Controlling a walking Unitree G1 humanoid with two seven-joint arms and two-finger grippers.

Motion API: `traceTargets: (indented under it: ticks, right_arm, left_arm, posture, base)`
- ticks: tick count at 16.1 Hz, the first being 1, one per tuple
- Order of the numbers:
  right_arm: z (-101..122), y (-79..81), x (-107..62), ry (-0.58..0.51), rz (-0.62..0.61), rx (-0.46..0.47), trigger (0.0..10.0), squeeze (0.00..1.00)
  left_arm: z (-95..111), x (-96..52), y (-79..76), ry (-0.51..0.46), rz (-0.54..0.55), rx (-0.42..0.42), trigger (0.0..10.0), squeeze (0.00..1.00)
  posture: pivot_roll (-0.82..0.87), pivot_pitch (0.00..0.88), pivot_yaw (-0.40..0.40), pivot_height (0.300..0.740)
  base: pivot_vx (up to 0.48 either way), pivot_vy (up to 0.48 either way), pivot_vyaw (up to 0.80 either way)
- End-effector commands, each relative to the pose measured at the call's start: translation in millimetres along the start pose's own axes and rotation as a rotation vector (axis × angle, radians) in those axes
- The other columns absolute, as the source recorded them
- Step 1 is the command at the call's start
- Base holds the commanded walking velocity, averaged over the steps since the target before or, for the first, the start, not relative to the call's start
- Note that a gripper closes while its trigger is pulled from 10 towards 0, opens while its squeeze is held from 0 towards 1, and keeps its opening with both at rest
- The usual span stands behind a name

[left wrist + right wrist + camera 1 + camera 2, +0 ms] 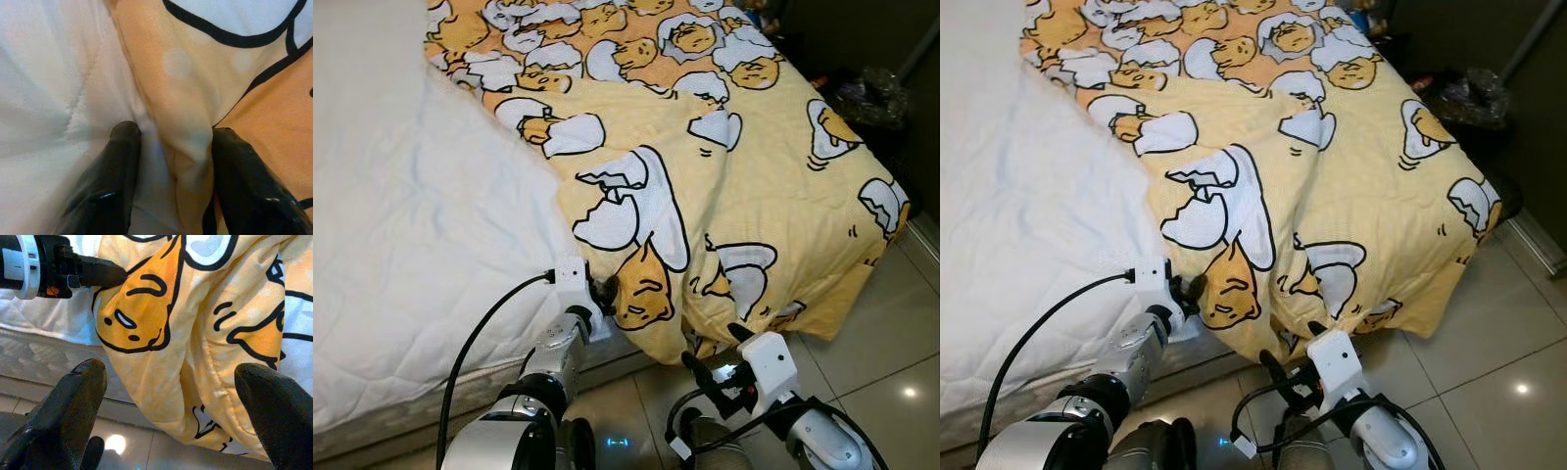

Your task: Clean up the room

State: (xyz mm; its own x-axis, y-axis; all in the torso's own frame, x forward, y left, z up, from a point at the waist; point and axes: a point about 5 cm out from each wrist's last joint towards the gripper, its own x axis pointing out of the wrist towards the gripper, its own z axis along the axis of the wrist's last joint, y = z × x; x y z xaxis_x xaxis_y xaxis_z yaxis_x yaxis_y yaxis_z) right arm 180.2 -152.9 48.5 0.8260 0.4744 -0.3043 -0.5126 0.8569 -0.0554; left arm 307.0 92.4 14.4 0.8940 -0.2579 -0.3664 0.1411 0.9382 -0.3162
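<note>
Open at the folded edge of the yellow cartoon-egg duvet point(744, 166), the left claw point(599, 291) sits at the near edge of the bed, right where the duvet meets the bare white quilted mattress pad point(411, 235). In the left wrist view its two black fingers point(110, 181) straddle a ridge of yellow fabric, clear gap, cloth loose between them, white pad just beside one finger. The duvet covers the far and right part of the bed, its left border running diagonally from the far edge down to the near edge; the left part of the bed is uncovered white pad. The duvet's near corner hangs bunched over the near edge of the bed, drooping toward the grey tiled floor point(881, 352), and its right side drapes over the bed's right edge. The right claw point(715, 352) hovers low, below the near edge of the bed, just beneath the drooping corner; fingers spread wide, holding nothing. Right wrist view: both fingers point(73, 401) are apart on either side of the hanging fold, not touching it, with the left claw's black tip at the orange face print above. A black cable point(475, 343) loops from the left wrist. A dark crumpled bag point(871, 98) sits on the floor beyond the bed's far right corner.
</note>
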Motion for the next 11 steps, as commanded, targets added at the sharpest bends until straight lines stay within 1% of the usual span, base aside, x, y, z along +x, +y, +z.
traceTargets:
  ticks: [1, 3, 5, 6, 7, 8, 9, 10, 11]
  right_arm:
    - [0, -0.6, -2.1, 0.008, -0.007, 0.002, 10.0, 0.00]
    - [-1, 0.1, 2.0, 0.008, 0.001, 0.002, 10.0, 0.00]
    - [-1, -0.9, 4.5, 0.007, 0.007, -0.003, 10.0, 0.00]
    - [-3, -4.6, 6.1, 0.012, 0.002, -0.004, 10.0, 0.00]
    - [-5, -7.5, 7.7, 0.016, 0.003, -0.007, 10.0, 0.00]
    - [-6, -8.2, 8.3, 0.017, 0.004, -0.008, 10.0, 0.00]
    - [-7, -9.1, 10.1, 0.019, 0.004, -0.009, 10.0, 0.00]
    - [-8, -9.7, 11.6, 0.020, 0.005, -0.008, 10.0, 0.00]
    - [-9, -9.9, 12.2, 0.021, 0.005, -0.008, 10.0, 0.00]
  left_arm:
    - [-17, -2.6, -10.8, 0.078, -0.059, 0.019, 0.0, 0.00]
    - [-18, -7.1, 2.4, 0.064, -0.049, 0.048, 0.0, 0.00]
    - [-18, -8.6, 4.8, 0.049, -0.066, 0.059, 0.0, 0.00]
    - [-17, -9.7, 3.1, 0.025, -0.111, 0.065, 0.0, 0.00]
    - [-17, -12.5, 3.6, 0.014, -0.159, 0.141, 0.0, 0.00]
    - [-19, -15.1, 7.6, 0.016, -0.167, 0.172, 0.0, 0.00]
    - [-23, -21.0, 16.6, 0.028, -0.186, 0.244, 0.0, 0.00]
    - [-29, -28.4, 29.2, 0.046, -0.186, 0.285, 0.0, 0.00]
    - [-32, -33.2, 35.8, 0.062, -0.188, 0.327, 0.0, 0.00]
  posture:
    - [-0.29, 0.233, -0.002, 0.731]
    - [-0.28, 0.211, -0.001, 0.731]
    - [-0.28, 0.204, -0.002, 0.731]
    - [-0.27, 0.194, -0.002, 0.731]
    - [-0.26, 0.190, -0.003, 0.731]
    - [-0.26, 0.184, -0.003, 0.731]
    - [-0.26, 0.177, -0.003, 0.731]
    - [-0.25, 0.167, 0.001, 0.731]
    - [-0.25, 0.167, 0.001, 0.731]
  base:
    - [0.000, 0.000, 0.00]
    - [0.000, 0.000, 0.00]
    - [0.000, 0.000, 0.00]
    - [0.000, 0.000, 0.00]
    - [0.000, 0.000, 0.00]
    - [0.000, 0.000, 0.00]
    - [0.000, 0.000, 0.00]
    - [0.000, 0.000, 0.00]
    - [0.000, 0.000, 0.00]
